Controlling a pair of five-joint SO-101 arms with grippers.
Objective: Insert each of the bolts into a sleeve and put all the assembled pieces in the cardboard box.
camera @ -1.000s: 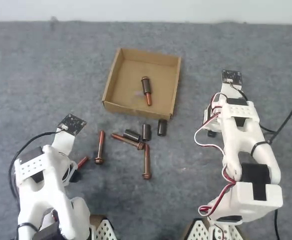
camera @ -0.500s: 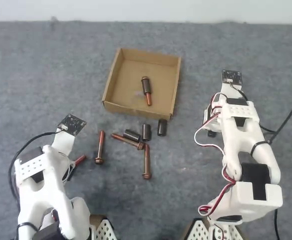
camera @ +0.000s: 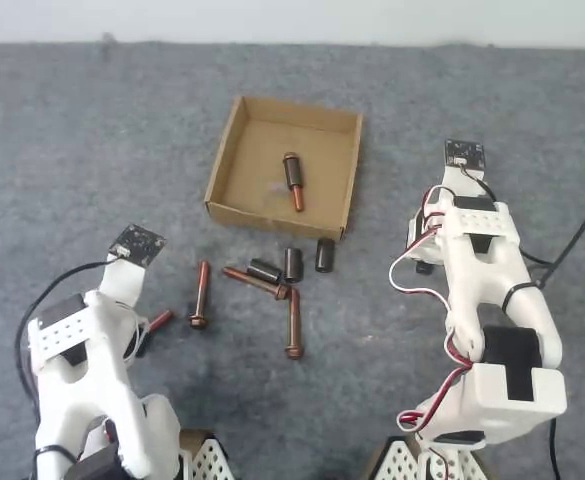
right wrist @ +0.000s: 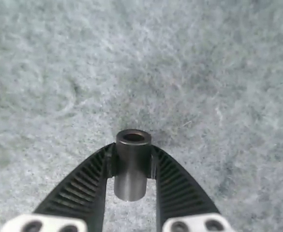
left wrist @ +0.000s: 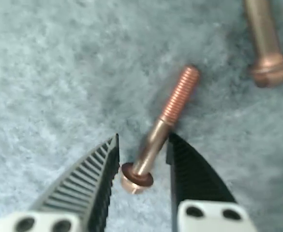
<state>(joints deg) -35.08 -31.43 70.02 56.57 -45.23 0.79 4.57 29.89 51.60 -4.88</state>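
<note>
Left claw has shifted, spread astride a bolt; right claw pinches a sleeve.

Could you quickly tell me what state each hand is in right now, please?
Left hand: open, straddling a copper bolt.
Right hand: closed, holding a black sleeve level.

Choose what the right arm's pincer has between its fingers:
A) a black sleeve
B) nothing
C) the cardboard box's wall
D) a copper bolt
A: in the right wrist view the right pincer is clamped on both sides of a black sleeve, whose open bore shows at its far end.
</note>
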